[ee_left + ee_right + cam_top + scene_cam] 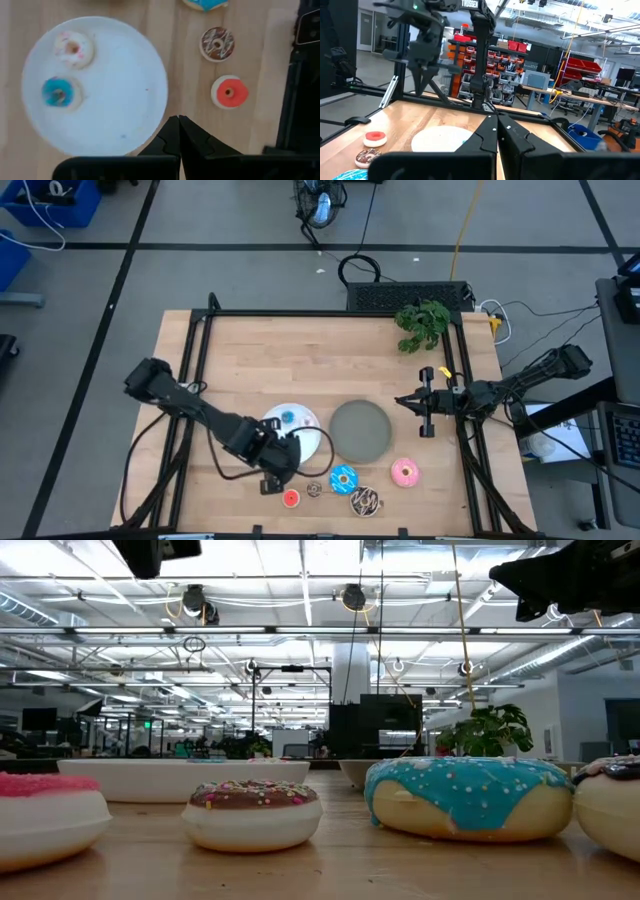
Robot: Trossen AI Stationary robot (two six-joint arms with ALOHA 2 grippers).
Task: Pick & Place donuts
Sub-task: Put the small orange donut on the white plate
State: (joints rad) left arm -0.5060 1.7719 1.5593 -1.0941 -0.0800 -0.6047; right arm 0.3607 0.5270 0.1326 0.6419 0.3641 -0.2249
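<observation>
Two tiny donuts lie on the white plate [300,442] [115,100]: a pale pink one [73,48] and a blue one [58,93]. On the table near the near edge lie the tiny red donut [291,498] [229,92], the tiny brown one [314,489] [217,44], the blue-iced donut [343,477] [468,795], the chocolate sprinkled one [364,500] and the pink one [405,472]. My left gripper [277,472] [179,120] is shut. It hangs over the plate's near rim, pointing down and raised off the table. My right gripper [400,401] [497,117] waits shut near the right edge.
An empty grey plate [360,430] sits right of the white plate. A green plant [422,323] stands at the far right corner. Black frame rails [200,370] run along the table's left, far and right sides. Bare wood lies across the table's far half.
</observation>
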